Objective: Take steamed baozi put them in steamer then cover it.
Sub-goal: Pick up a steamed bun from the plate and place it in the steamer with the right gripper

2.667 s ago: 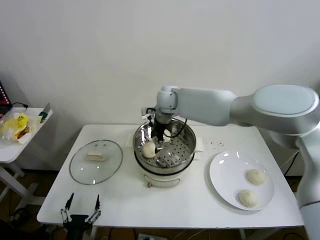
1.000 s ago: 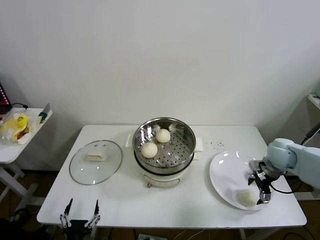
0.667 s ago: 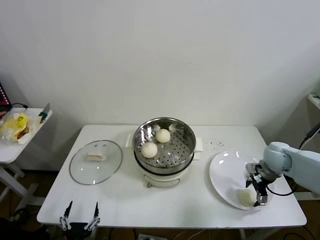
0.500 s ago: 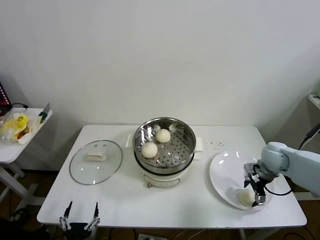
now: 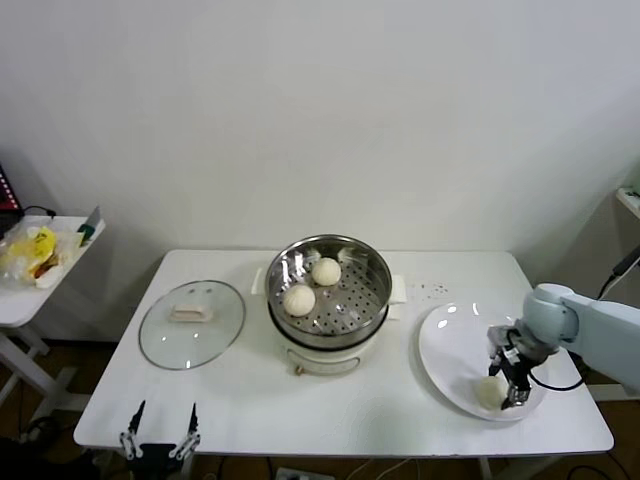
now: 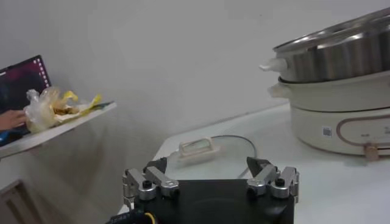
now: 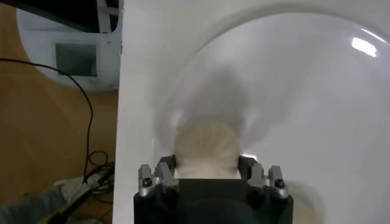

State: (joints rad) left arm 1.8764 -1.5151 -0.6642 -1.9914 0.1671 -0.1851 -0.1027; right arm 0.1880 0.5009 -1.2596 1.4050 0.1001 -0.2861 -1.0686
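Note:
Two steamed baozi (image 5: 298, 299) (image 5: 326, 271) lie on the perforated floor of the steamer (image 5: 372, 300), mid-table. A third baozi (image 5: 487, 392) lies on the white plate (image 5: 450, 350) at the right. My right gripper (image 5: 507, 384) is down over it, closed on it, with one finger on each side; the right wrist view shows the baozi (image 7: 205, 145) between the fingers of that gripper (image 7: 205, 164). A fourth baozi is hidden. The cover (image 5: 192, 322) lies flat on the table left of the steamer. My left gripper (image 5: 160, 422) hangs open and empty at the table's front left edge.
A small white side table (image 5: 20, 290) with a yellow bag stands at the far left. The left wrist view shows the left gripper (image 6: 210, 168), the cover's handle (image 6: 198, 148) and the steamer's side (image 6: 341, 49). The plate lies close to the table's right front edge.
My right arm has left the steamer, where a second baozi now lies, and swung to the plate. Over the last second the gripper has settled over the front baozi.

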